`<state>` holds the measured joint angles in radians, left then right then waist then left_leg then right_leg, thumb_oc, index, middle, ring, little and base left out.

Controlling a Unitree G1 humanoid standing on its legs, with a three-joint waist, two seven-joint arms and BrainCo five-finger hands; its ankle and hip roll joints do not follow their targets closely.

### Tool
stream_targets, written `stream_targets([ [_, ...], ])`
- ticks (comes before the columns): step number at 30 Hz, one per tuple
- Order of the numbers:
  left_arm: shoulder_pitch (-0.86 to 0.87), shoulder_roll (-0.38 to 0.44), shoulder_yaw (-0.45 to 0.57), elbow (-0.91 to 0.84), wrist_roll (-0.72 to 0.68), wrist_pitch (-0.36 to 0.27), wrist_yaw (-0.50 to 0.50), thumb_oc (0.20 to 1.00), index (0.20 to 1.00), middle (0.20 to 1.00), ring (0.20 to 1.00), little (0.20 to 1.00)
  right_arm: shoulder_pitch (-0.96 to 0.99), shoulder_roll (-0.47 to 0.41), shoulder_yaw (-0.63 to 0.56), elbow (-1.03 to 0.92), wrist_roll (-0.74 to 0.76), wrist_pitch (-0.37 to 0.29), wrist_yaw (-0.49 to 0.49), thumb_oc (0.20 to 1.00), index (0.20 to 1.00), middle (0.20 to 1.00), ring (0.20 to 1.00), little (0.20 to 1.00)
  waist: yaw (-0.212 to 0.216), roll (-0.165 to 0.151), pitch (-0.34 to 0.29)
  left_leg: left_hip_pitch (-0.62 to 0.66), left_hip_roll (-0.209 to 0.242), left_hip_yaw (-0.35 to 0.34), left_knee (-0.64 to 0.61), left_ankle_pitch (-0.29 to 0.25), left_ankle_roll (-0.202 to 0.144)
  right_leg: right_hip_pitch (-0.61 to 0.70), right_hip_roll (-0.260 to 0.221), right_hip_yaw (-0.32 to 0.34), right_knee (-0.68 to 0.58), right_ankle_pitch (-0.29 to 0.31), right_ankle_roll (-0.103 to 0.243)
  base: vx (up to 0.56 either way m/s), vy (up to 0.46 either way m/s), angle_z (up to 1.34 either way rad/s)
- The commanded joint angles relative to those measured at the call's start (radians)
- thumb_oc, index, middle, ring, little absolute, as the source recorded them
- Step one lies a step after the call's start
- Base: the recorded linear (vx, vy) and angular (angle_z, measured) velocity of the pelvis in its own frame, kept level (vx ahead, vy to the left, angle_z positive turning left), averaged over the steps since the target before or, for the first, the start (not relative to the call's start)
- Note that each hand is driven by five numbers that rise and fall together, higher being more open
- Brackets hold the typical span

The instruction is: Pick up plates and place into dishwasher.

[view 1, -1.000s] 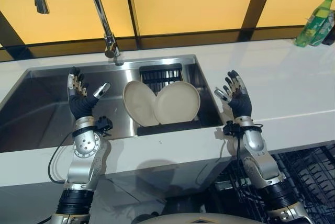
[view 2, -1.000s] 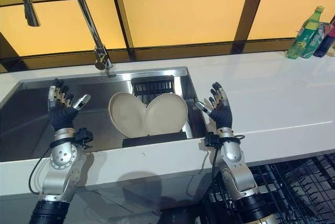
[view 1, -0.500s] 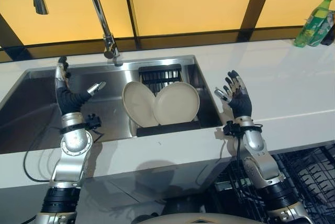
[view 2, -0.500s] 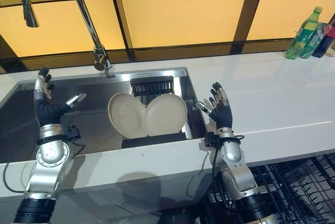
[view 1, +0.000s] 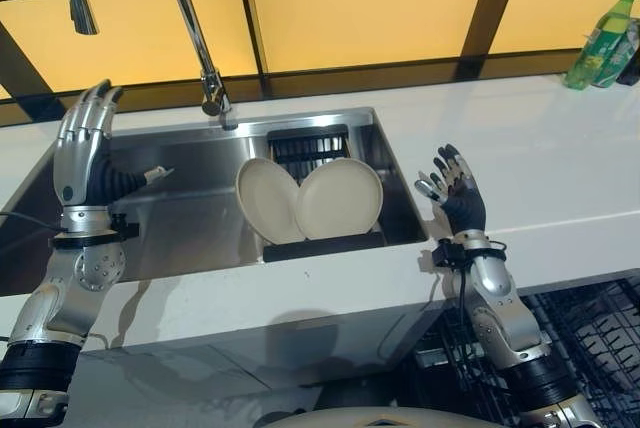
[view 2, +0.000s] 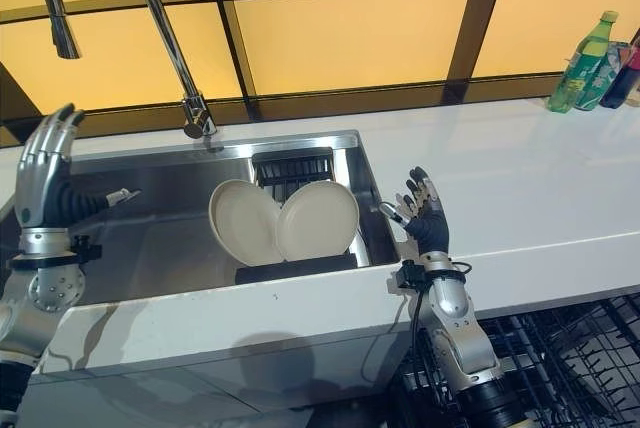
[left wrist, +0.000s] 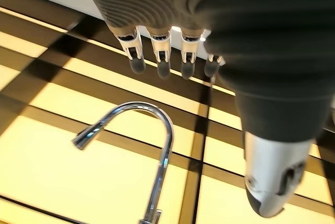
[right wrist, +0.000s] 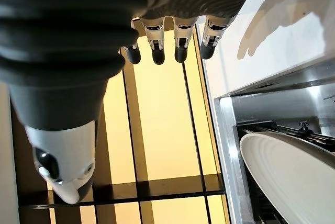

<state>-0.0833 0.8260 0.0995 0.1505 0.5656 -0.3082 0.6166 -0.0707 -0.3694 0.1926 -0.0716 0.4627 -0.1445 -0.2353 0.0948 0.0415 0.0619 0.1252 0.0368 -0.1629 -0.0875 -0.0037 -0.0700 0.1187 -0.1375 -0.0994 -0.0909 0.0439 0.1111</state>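
Both robot hands, left [view 1: 85,153] and right [view 1: 459,198], hover wide and empty beside the sink [view 1: 190,233], so reaching for the racked plates [view 1: 310,198] seems next.

Head stereo pair: looks down from above at the sink [view 1: 190,218], counter [view 1: 560,168] and yellow wall panels [view 2: 340,28]; both eyes share that scene, right eye slightly offset. Left wrist cam: very close behind the left hand [left wrist: 246,41], facing up at the faucet [left wrist: 157,150] and panels. Right wrist cam: very close behind the right hand [right wrist: 68,51], facing panels, counter edge, and a plate [right wrist: 293,177] in the sink.
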Motion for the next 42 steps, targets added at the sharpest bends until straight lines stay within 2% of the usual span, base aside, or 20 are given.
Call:
stream_targets([
  [1,-0.054,0.113,-0.017,0.083,0.069,-0.048,0.036,1.0,1.0,1.0,1.0,1.0,0.014,-0.048,-0.03,-0.092,0.031,-0.025,0.018,1.0,1.0,1.0,1.0,1.0,-0.024,-0.006,-0.081,-0.043,0.026,0.035,0.019,-0.032,-0.036,-0.048,-0.05,0.031,0.058,-0.055,0.045,0.06,0.071,0.0],
  [6,-0.057,0.169,-0.075,0.099,0.18,-0.094,0.073,1.0,1.0,1.0,1.0,1.0,0.022,-0.08,-0.037,-0.094,0.054,0.003,0.035,1.0,1.0,1.0,1.0,1.0,-0.037,-0.002,-0.074,-0.041,0.023,0.049,0.02,-0.034,-0.035,-0.055,-0.056,0.039,0.058,-0.048,0.052,0.08,0.086,0.0],
  [11,-0.071,0.236,-0.183,0.085,0.322,-0.145,0.1,1.0,1.0,1.0,1.0,1.0,0.03,-0.117,-0.038,-0.087,0.072,0.014,0.06,1.0,1.0,1.0,1.0,1.0,-0.056,0.002,-0.06,-0.037,0.022,0.068,0.022,-0.041,-0.032,-0.066,-0.068,0.05,0.059,-0.039,0.065,0.08,0.107,-0.02],
  [17,-0.083,0.297,-0.319,0.091,0.376,-0.18,0.068,1.0,1.0,1.0,1.0,1.0,0.043,-0.158,-0.05,-0.075,0.1,0.01,0.078,1.0,1.0,1.0,1.0,1.0,-0.077,0.004,-0.044,-0.033,0.014,0.089,0.024,-0.049,-0.026,-0.078,-0.086,0.057,0.064,-0.03,0.084,0.07,0.085,-0.04],
  [22,-0.088,0.32,-0.387,0.101,0.383,-0.181,0.089,1.0,1.0,1.0,1.0,1.0,0.052,-0.179,-0.043,-0.057,0.116,-0.009,0.077,1.0,1.0,1.0,1.0,1.0,-0.089,0.001,-0.031,-0.034,0.002,0.102,0.035,-0.059,-0.015,-0.091,-0.1,0.07,0.077,-0.026,0.099,0.06,0.068,-0.04],
  [32,-0.084,0.346,-0.44,0.116,0.445,-0.164,0.065,1.0,1.0,1.0,1.0,1.0,0.064,-0.201,-0.047,-0.04,0.13,-0.023,0.08,1.0,1.0,1.0,1.0,1.0,-0.106,0.002,0.002,-0.057,-0.022,0.101,0.069,-0.075,0.002,-0.126,-0.115,0.111,0.11,-0.02,0.127,0.05,0.046,-0.05],
  [38,-0.09,0.364,-0.465,0.158,0.461,-0.118,0.025,1.0,1.0,1.0,1.0,1.0,0.076,-0.215,-0.04,-0.032,0.143,-0.028,0.089,1.0,1.0,1.0,1.0,1.0,-0.118,0.002,0.017,-0.064,-0.028,0.096,0.082,-0.077,0.006,-0.134,-0.118,0.128,0.12,-0.016,0.137,0.06,0.026,-0.03],
  [42,-0.138,0.359,-0.532,0.216,0.495,-0.081,0.006,1.0,1.0,1.0,1.0,1.0,0.058,-0.233,-0.021,-0.026,0.149,-0.029,0.083,1.0,1.0,1.0,1.0,1.0,-0.129,0.002,0.028,-0.075,-0.032,0.096,0.096,-0.079,0.006,-0.144,-0.12,0.141,0.13,-0.015,0.143,0.04,0.029,-0.01],
])
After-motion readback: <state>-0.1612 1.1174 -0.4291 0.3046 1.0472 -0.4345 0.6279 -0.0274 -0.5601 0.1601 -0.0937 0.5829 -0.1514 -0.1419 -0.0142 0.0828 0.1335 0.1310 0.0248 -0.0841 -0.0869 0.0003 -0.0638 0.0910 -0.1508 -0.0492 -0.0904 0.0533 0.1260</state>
